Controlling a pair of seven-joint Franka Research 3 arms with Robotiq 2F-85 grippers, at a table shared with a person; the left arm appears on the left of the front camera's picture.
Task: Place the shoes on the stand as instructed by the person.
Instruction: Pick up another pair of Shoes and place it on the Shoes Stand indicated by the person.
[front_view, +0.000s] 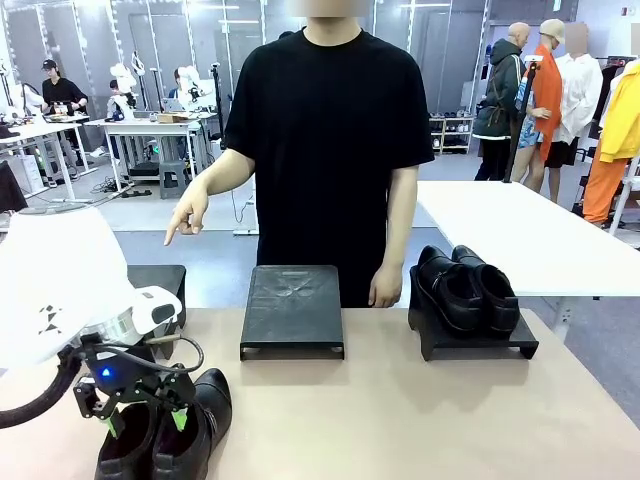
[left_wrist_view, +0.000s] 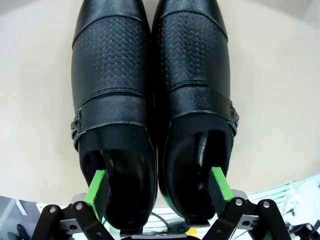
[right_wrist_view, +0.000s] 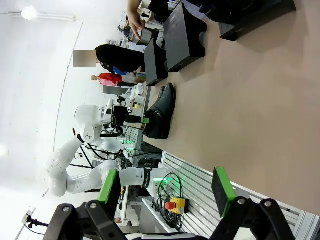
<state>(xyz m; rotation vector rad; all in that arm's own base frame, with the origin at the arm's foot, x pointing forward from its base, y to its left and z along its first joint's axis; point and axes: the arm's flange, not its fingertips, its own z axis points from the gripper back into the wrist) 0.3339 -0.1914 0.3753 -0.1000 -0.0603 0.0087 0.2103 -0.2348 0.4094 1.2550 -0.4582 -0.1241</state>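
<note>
I count four black glossy shoes in two pairs, and three low black stands in a row along the far side of the tan table (front_view: 400, 420). One pair (front_view: 467, 290) sits side by side on the right stand (front_view: 480, 345). The middle stand (front_view: 292, 305) has a bare top. The left stand (front_view: 160, 285) is partly hidden behind my left arm. The near pair (front_view: 170, 430) lies on the table at its near left corner, the two shoes touching along their inner sides, each with a strap and small buckle across the top. My left hand (front_view: 147, 420) is down on that pair. In the left wrist view it is spread wide and not clenched, with one green pad (left_wrist_view: 97, 192) dipped into one shoe's opening and the other pad in the second shoe's, the two inner walls between them. My right hand (right_wrist_view: 165, 192) is released and holds nothing, hovering off the table's near edge. The person (front_view: 325, 140) stands at the far side in a black T-shirt, one hand (front_view: 187, 215) pointing a finger down above the left stand, the other hand (front_view: 385, 287) hanging between the middle and right stands. Behind is a bright workshop with a grey floor, white tables and several other people.
</note>
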